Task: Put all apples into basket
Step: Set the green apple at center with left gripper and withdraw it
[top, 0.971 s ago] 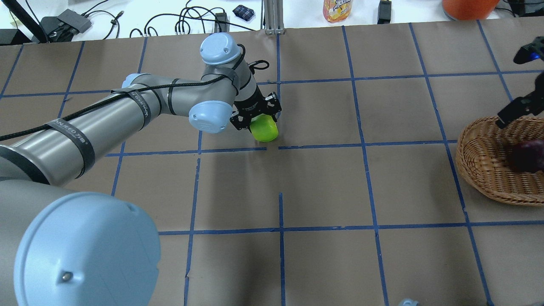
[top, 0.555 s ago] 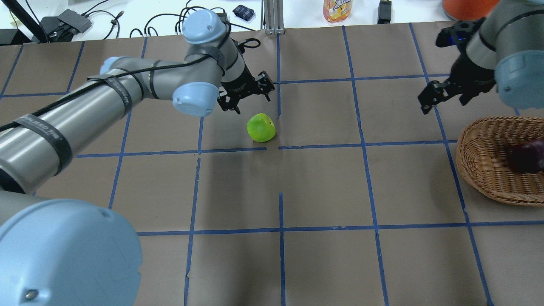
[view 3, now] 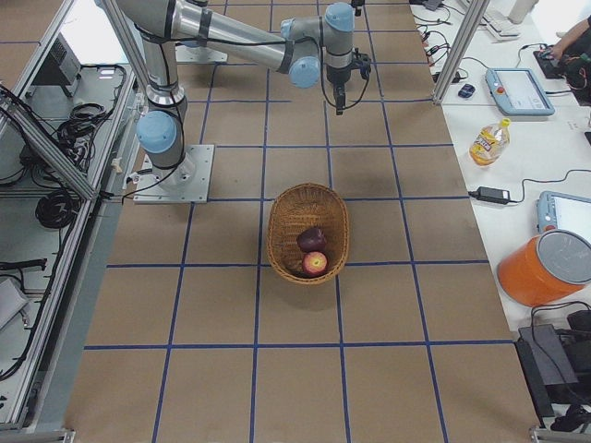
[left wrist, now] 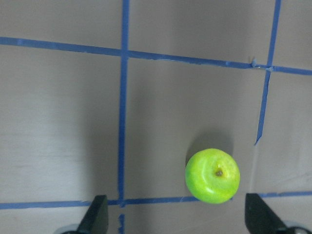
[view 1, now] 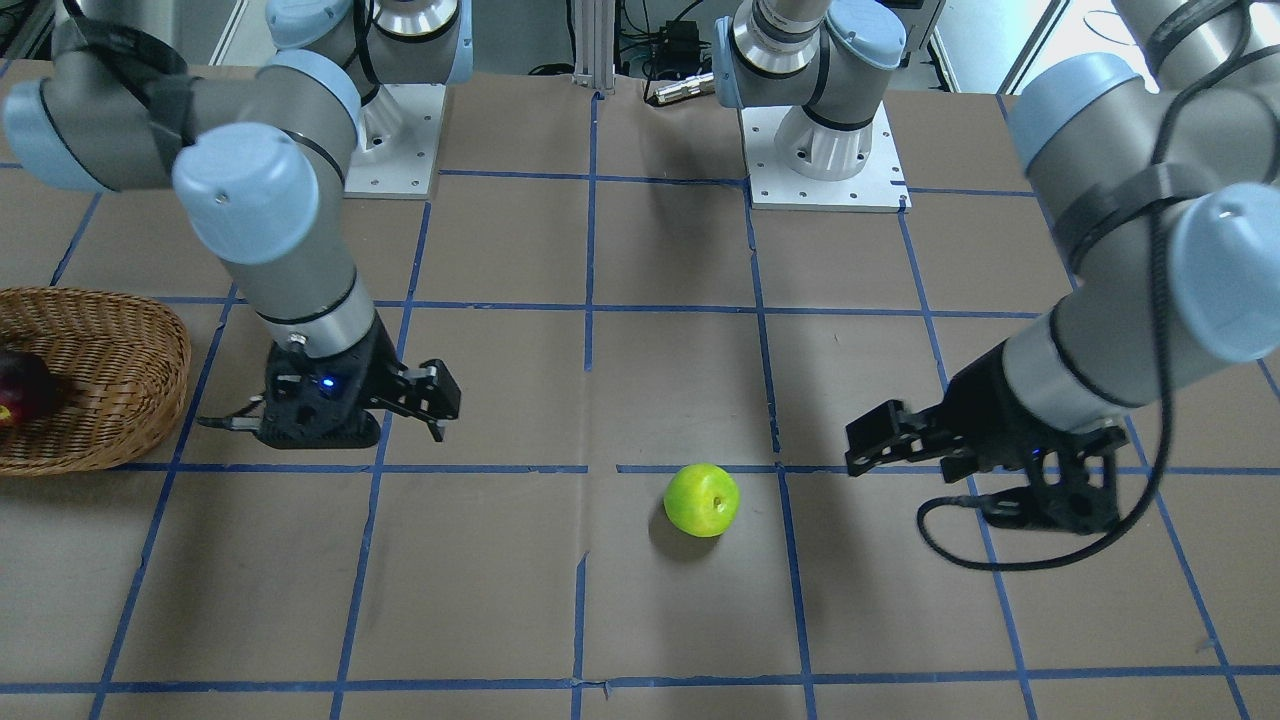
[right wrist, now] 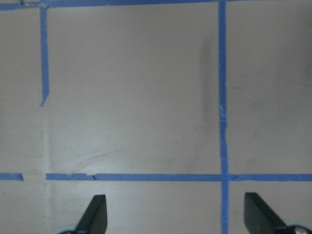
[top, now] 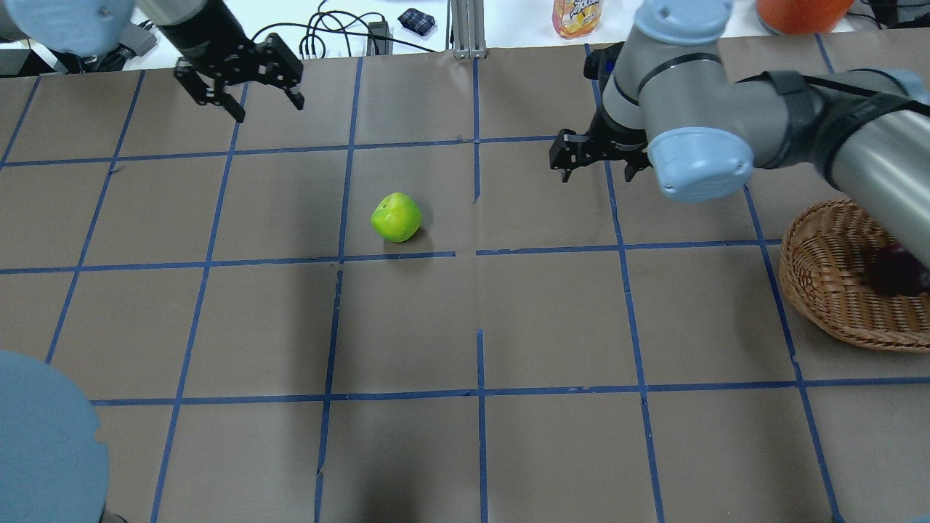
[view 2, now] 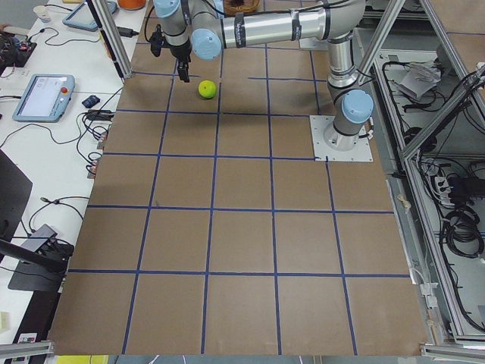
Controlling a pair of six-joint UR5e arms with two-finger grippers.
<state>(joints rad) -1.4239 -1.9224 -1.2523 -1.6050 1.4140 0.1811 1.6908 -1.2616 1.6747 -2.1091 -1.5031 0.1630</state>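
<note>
On the table (top: pixel 552 319), the green apple (top: pixel 396 217) lies between the left gripper (top: pixel 267 109) and the right gripper (top: pixel 597 174), well apart from both; each gripper's fingers are spread wide.

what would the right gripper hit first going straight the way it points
Probably just the table: the right gripper points down and its wrist view shows only bare surface and blue tape; the green apple lies off that line.
</note>
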